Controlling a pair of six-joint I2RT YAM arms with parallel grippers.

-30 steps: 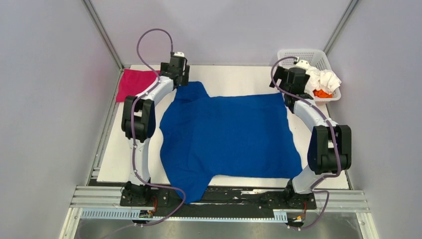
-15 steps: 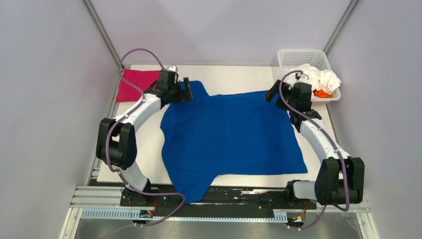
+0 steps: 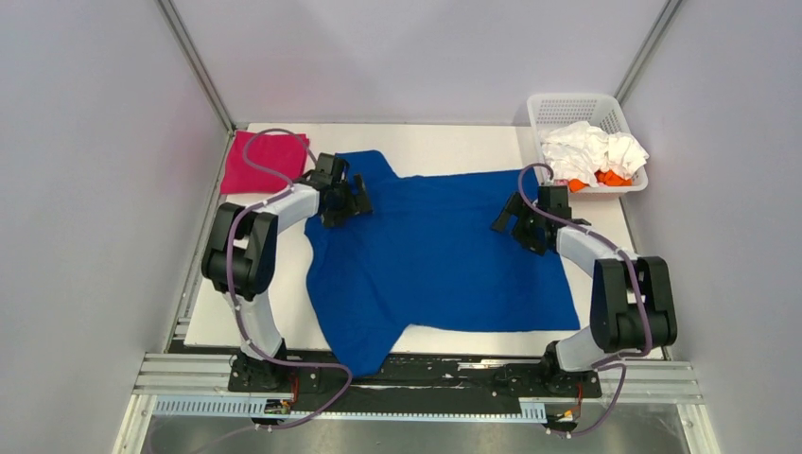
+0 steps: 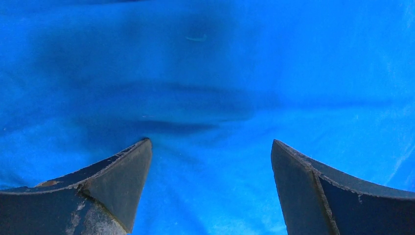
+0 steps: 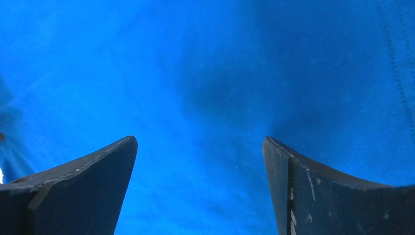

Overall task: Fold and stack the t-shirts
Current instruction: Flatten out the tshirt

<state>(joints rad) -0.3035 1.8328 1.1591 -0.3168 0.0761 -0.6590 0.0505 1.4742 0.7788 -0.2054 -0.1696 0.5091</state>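
Remote operator's view: the royal blue t-shirt (image 3: pixel 435 255) lies spread flat on the white table (image 3: pixel 454 142), and I take it as my marker for everything else. One sleeve points to the far side, and the other reaches toward the arm bases at the near edge.

My left gripper (image 3: pixel 352 197) is low over the shirt's far-left part, just beside the far sleeve, with its fingers spread wide and nothing between them. My right gripper (image 3: pixel 511 219) is low over the shirt's far-right corner, its fingers equally wide and empty. Both wrist cameras show only blue cloth between the tips, and I cannot tell whether the tips touch it.

A folded magenta-pink t-shirt (image 3: pixel 260 161) lies to the left of the blue shirt's far sleeve, apart from it. Beyond the blue shirt's far-right corner, the white lattice basket (image 3: pixel 567 99) holds crumpled white t-shirts (image 3: pixel 591 149) and some orange cloth (image 3: pixel 615 177).
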